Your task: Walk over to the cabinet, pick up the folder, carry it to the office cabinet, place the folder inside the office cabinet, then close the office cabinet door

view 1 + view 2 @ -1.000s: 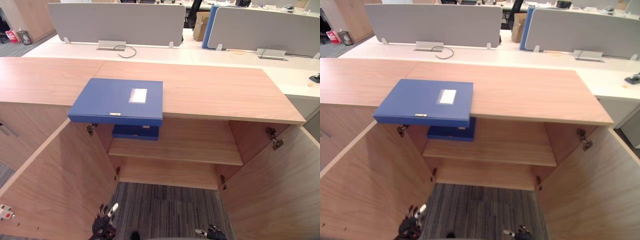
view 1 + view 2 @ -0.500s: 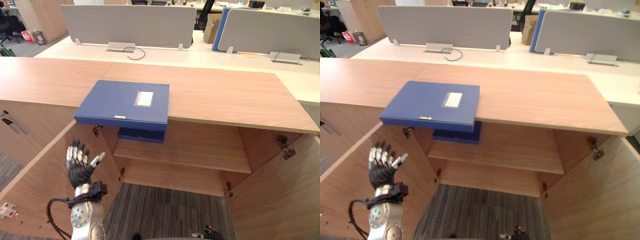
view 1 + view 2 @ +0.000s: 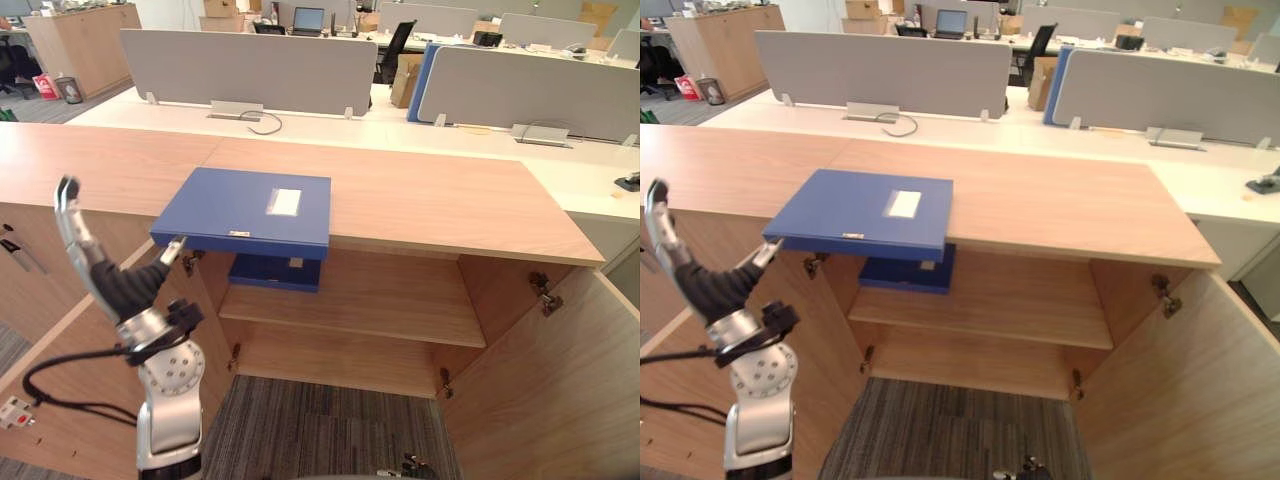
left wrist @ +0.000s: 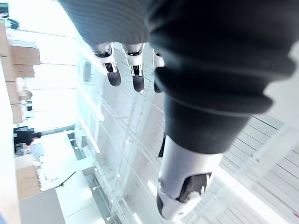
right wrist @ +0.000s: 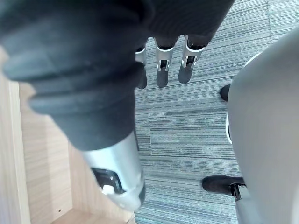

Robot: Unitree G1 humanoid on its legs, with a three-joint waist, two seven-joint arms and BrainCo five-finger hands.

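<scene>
Left eye view, nearest first: the robot's left hand [image 3: 112, 278] is raised in front of the cabinet's open left door [image 3: 60, 385]. Its fingers [image 3: 68, 205] point up and to the left, spread wide and holding nothing. Its thumb reaches toward the front left corner of the folder [image 3: 250, 205]; whether it touches cannot be told. Low down, in the right wrist view, the right hand [image 5: 161, 65] hangs over grey striped carpet [image 5: 196, 126] with relaxed, nearly straight fingers, also empty.

The wooden cabinet [image 3: 440, 195] stands with both doors swung out toward the robot, the right door [image 3: 560, 390] on the far side from the raised hand. Inside is one shelf [image 3: 380, 300]. At its left end lies a second blue folder [image 3: 272, 272].

The task's folder, blue with a small white label [image 3: 283, 202], lies flat on the cabinet top. Its front edge juts out over the open compartment, directly above the folder on the shelf.

Behind the cabinet run white desks [image 3: 300, 125] with grey divider screens [image 3: 245, 68]. A loop of cable [image 3: 262, 122] lies on the near desk, and a cardboard box [image 3: 403, 78] stands further back.
</scene>
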